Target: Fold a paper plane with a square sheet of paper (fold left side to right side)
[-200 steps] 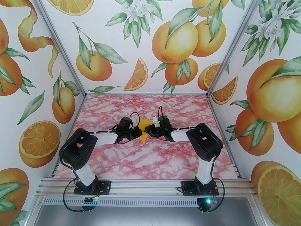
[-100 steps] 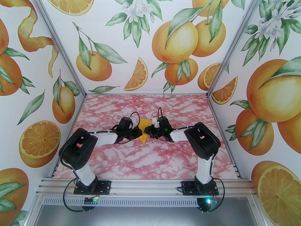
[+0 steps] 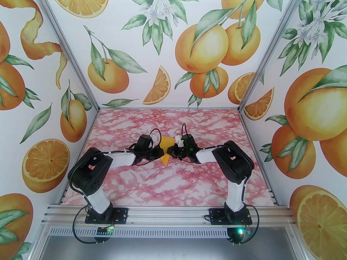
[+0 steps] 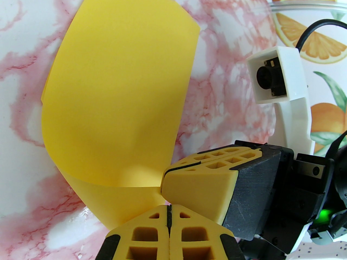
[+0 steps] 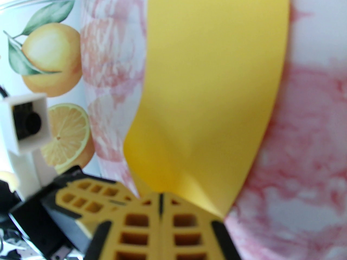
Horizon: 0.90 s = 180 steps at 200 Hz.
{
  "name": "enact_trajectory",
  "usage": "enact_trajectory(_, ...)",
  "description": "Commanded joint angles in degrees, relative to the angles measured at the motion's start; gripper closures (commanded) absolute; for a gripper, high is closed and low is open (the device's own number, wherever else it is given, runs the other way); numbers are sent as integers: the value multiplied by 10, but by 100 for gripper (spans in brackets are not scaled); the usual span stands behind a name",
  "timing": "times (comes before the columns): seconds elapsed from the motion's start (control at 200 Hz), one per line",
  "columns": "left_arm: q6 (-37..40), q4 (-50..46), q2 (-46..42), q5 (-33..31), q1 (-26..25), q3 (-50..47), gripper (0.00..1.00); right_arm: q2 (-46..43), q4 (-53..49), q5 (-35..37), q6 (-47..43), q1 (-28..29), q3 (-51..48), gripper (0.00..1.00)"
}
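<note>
From above you see the left gripper (image 3: 160, 153) and the right gripper (image 3: 170, 151) meeting tip to tip on the pink marbled table (image 3: 173, 183), a little past its middle. The square sheet of paper (image 3: 166, 141) shows as yellow patches beyond and in front of them, and the fingers' stance is too small to read there. Your left wrist view settles it: the left fingers (image 4: 146, 226) are clenched with the sheet's lower layer running into their tips, and the right fingers (image 4: 198, 183), coming in from the right, are pressed together on the upper layer's corner. The sheet curls over itself. Your right wrist view shows a creased corner nipped at that gripper's seam. Open marble stretches left, right and near, out to the printed walls (image 3: 54, 91) and the near rail (image 3: 168, 213).
</note>
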Motion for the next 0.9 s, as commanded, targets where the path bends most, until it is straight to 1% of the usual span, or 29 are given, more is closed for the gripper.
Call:
enact_trajectory(0.0, 9, 0, -23, 11, 2, -4, 100, -11, -17, 8, -18, -8, 6, 100)
enact_trajectory(0.34, 16, 4, -18, 36, 2, -14, 100, -14, -74, 17, -63, -22, 30, 100)
enact_trajectory(0.896, 18, 15, 24, 59, -14, -8, 100, -10, -111, 26, -94, -27, 45, 100)
